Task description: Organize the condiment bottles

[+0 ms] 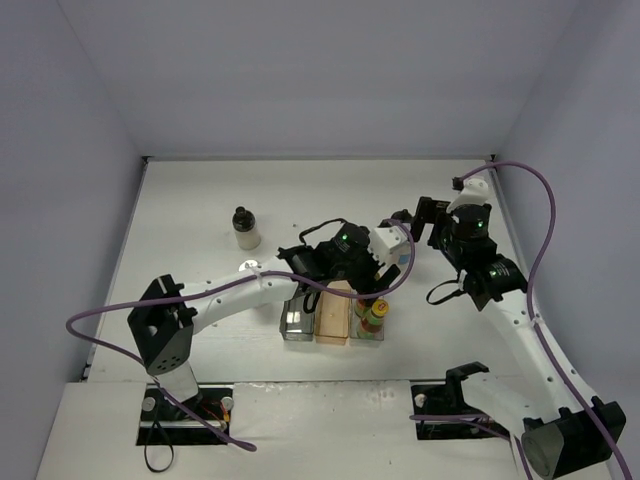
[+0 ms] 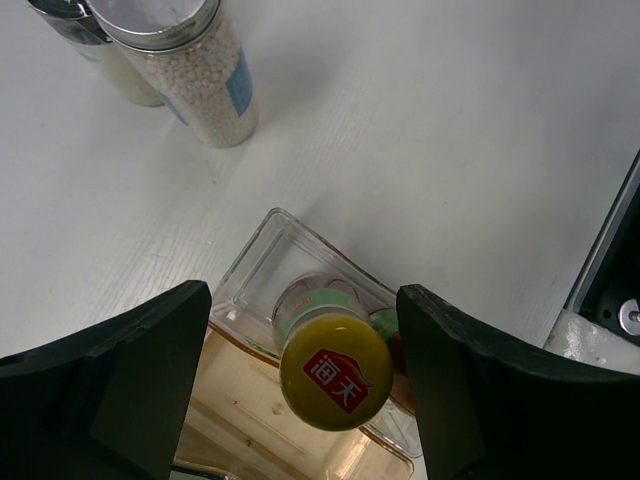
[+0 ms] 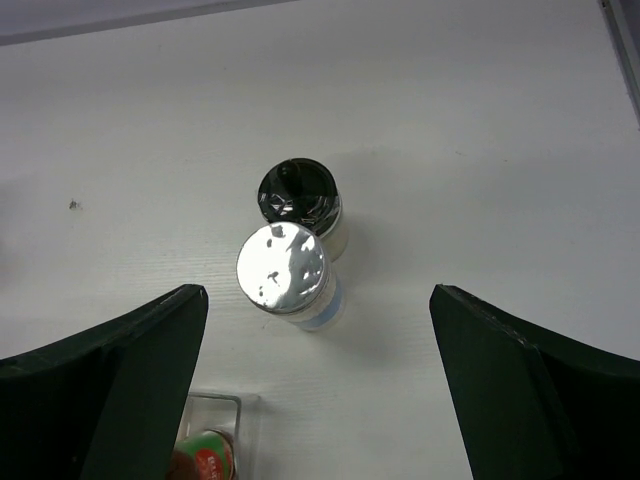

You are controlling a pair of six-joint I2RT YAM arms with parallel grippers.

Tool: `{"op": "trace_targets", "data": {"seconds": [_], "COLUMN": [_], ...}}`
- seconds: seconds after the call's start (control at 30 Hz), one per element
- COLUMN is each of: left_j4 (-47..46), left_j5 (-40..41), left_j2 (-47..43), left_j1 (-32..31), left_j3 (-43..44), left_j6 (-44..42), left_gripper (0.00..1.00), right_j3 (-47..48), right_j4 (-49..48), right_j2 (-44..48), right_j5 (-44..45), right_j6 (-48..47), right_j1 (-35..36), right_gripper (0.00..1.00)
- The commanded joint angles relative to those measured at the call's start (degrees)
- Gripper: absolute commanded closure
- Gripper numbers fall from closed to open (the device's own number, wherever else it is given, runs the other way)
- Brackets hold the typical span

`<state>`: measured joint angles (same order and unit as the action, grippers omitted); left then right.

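In the left wrist view a dark bottle with a yellow-red cap (image 2: 335,370) stands in the clear bin (image 2: 265,245). My left gripper (image 2: 303,300) hangs open over it, with a gap on each side of the cap. A second dark bottle (image 2: 385,325) sits right behind it in the same bin. My right gripper (image 3: 318,295) is open above a pale silver-capped bottle (image 3: 283,268) and a black-capped bottle (image 3: 298,192), which stand touching on the table. Another black-capped bottle (image 1: 244,228) stands far left, and a silver cap (image 1: 250,265) shows beside my left arm.
Three bins stand side by side in front of the arms: grey (image 1: 295,320), amber (image 1: 333,312) and clear (image 1: 367,322). The table's walls close in at the back and on both sides. My two wrists are close together, only the left one above the bins.
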<state>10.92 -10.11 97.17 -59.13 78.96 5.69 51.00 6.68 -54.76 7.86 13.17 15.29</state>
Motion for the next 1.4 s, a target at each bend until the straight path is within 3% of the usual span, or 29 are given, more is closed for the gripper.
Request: {"op": "trace_targets", "data": {"seconds": [0.0,0.47,0.73,1.03,1.2,1.3,1.37], "left_j4": [-2.66,-4.41,-2.75,0.85,7.88,11.58,12.8], "left_j5": [2.11,7.03,19.31,26.36,36.38,38.93,40.34], "left_j2": [-5.05,-8.48,-12.96,-20.96,-26.58,-30.8,-34.04], "left_j1": [0.16,0.77,1.65,1.83,2.01,2.36,2.44], "left_j3": [4.1,2.69,3.22,0.5,-1.09,-2.93,-4.94], "left_j6": [-0.33,-0.77,0.72,2.48,5.37,7.4,8.01], "left_gripper": [0.25,0.25,0.25,0.25,0.25,0.25,0.25], "right_j3": [0.76,-0.2,0.15,0.24,-0.46,-0.73,-1.08], "right_j4": [-3.96,-5.88,-9.05,-11.51,-11.86,-11.86,-11.69], "right_j2": [-2.36,-7.37,-13.78,-19.5,-20.47,-20.65,-20.12], "right_j5": [-2.05,-4.52,-4.78,-5.66,-6.01,-6.8,-6.63], "right_j6": [0.45,0.89,1.51,1.95,1.95,1.86,1.77], "right_j1": [-0.44,-0.44,-0.44,-0.35,-0.35,-0.26,0.35], "right_gripper": [0.0,0.0,0.0,0.04,0.12,0.26,0.41]}}
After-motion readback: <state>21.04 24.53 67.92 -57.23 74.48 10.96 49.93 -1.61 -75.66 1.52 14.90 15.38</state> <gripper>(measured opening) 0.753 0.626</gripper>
